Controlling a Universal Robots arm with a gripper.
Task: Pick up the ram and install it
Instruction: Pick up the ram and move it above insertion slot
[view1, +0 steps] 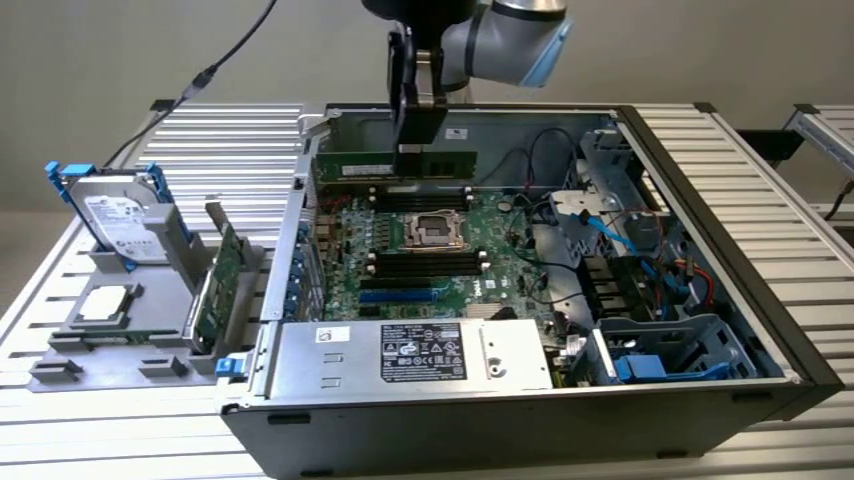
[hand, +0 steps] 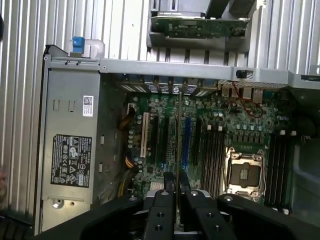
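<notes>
Claw (view1: 423, 150) clamped on the ram (view1: 350, 166), holding it edge-down above the motherboard (view1: 427, 255), near its far edge.

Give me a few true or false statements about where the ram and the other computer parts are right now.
1. The end effector grips the ram. True.
2. The ram is seated in a motherboard slot. False: it hangs above the motherboard, not yet in a slot.
3. The hard drive lies inside the computer case. False: it stands outside the case, at the exterior view's left.
4. The expansion card stands outside the case, beside it. True.
</notes>
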